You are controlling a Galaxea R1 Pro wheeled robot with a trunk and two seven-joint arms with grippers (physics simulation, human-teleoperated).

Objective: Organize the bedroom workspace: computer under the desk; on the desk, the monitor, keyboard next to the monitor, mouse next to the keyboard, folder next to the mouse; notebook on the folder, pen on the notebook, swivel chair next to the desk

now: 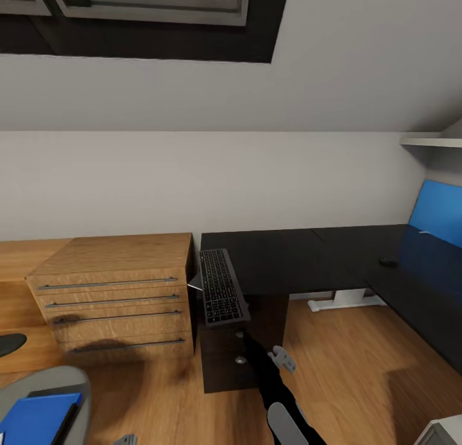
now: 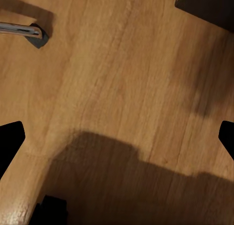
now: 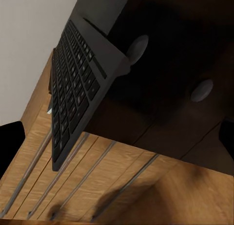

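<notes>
Your keyboard [image 1: 222,287] overhanging the desk [image 1: 301,255] edge, folder [image 1: 35,419] on the chair [image 1: 70,381], your right gripper [image 1: 282,358] below, left gripper [image 2: 117,137] spread wide, right's opening unclear.

Black keyboard [image 1: 222,287], black desk [image 1: 301,255], blue folder [image 1: 37,418].

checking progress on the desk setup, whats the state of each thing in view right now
keyboard: on the desk's left end, tilted, near end overhanging the edge
desk: black top mostly bare, pedestal drawers shut
mouse: lying on the desk near the blue panel
folder: lying flat on the swivel chair seat
wooden cabinet: all drawers shut
right gripper: free below the keyboard, jaw state unclear
left gripper: open over bare floor
</notes>
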